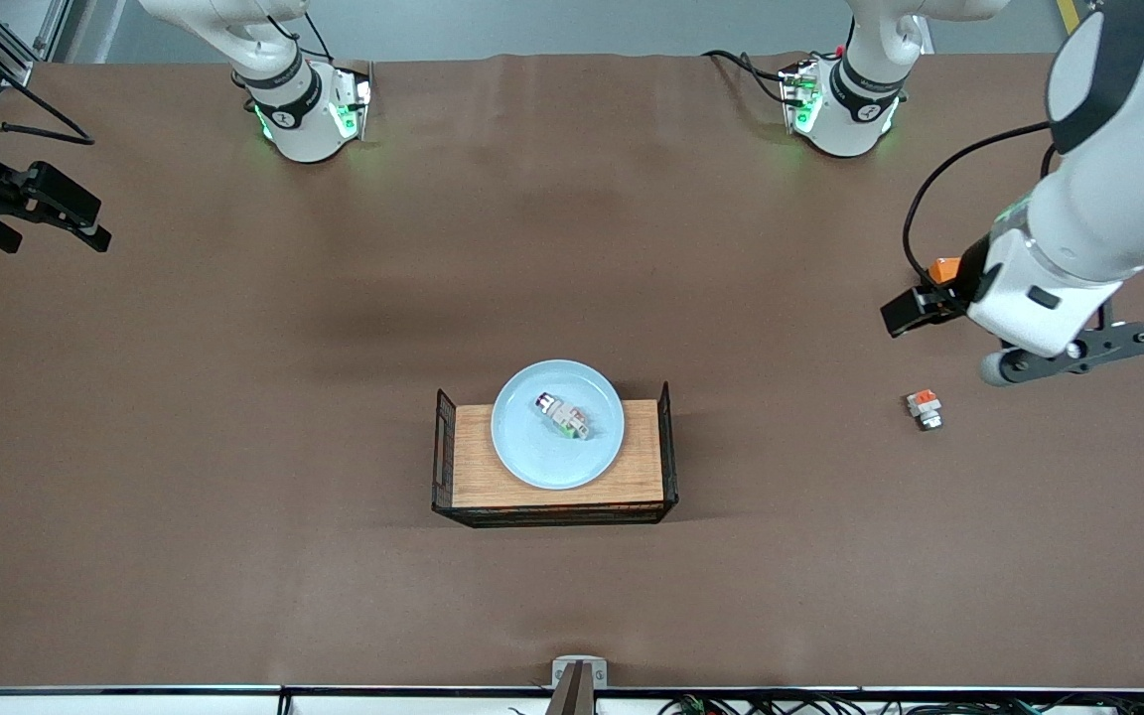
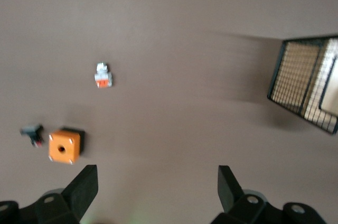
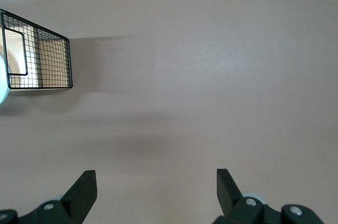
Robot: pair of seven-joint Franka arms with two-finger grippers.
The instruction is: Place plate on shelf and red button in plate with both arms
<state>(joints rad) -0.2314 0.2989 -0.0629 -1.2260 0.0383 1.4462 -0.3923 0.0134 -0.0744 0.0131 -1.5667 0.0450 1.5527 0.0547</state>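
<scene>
The pale blue plate lies on the wooden tray in the middle of the table. The red button, a small white-grey piece with a dark red end and a green spot, lies in the plate. My left gripper is open and empty, up over the table toward the left arm's end, beside the orange box. My right gripper is open and empty over bare table at the right arm's end. The plate's rim just shows in the right wrist view.
The tray has black wire-mesh ends. A small white piece with an orange top lies toward the left arm's end. An orange box with a hole and a small dark piece lie under the left hand.
</scene>
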